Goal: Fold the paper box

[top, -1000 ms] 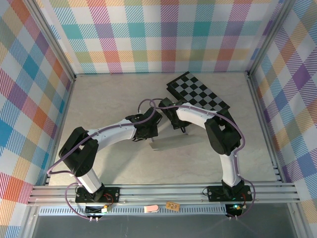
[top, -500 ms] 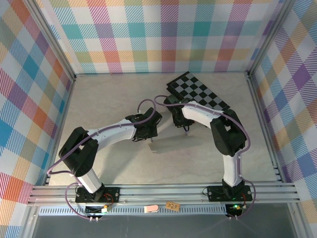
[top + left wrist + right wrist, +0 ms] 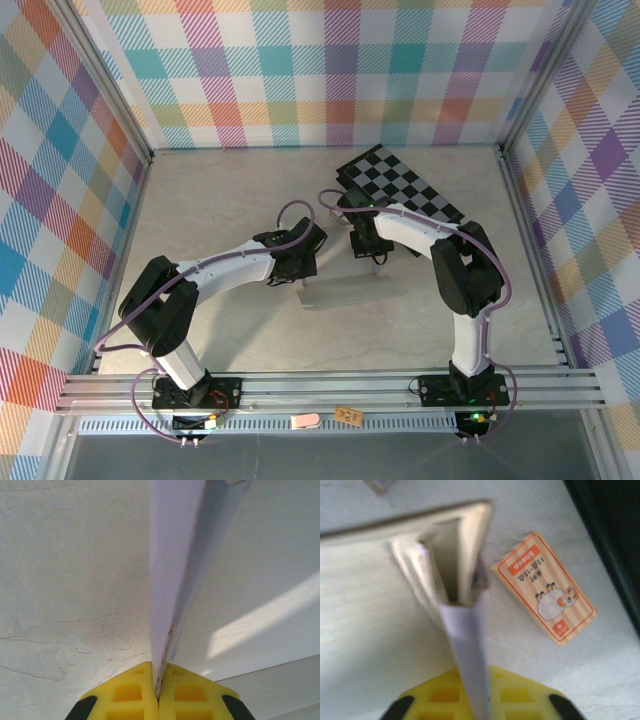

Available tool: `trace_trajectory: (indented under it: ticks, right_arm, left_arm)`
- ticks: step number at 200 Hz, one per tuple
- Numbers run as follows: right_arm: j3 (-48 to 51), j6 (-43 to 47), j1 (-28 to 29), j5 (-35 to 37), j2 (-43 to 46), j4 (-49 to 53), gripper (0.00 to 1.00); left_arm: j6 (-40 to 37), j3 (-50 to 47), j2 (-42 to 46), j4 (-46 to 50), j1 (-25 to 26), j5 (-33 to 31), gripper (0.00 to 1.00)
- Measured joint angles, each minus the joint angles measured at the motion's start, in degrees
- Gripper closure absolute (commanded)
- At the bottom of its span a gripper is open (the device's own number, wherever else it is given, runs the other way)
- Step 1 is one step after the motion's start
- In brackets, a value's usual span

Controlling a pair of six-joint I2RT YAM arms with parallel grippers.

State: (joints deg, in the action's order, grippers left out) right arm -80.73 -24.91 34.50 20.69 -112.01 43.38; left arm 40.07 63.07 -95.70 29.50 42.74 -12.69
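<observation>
Paper box (image 3: 350, 290) lies at the middle of the table (image 3: 200, 210) | left gripper (image 3: 157, 682) clenched on its lavender edge, sheet running out from the yellow fingers (image 3: 130, 692) | right gripper (image 3: 475, 700) pinching a folded flap at the box's other end | orange sheep card pack (image 3: 545, 587) just beside it | checkerboard (image 3: 400, 185) toward the table's far edge

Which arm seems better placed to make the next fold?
Probably right: the right gripper pinches a flap at the open corner of the box, while the left gripper only clamps a panel edge, steadying it.
</observation>
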Motion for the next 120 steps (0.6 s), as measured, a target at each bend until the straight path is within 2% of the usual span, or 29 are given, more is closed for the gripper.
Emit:
trace_trajectory:
  ticks: [80, 120]
  right_arm:
    - [-2.8, -2.8, 3.1, 9.4, -2.6, 5.1, 1.00]
    - [-3.3, -4.0, 3.5, 9.6, -3.0, 6.7, 1.00]
  left_arm:
    - [0.0, 0.0, -0.1, -1.0, 0.0, 1.6, 1.00]
    - [-0.4, 0.1, -0.9, -1.0, 0.0, 1.9, 1.00]
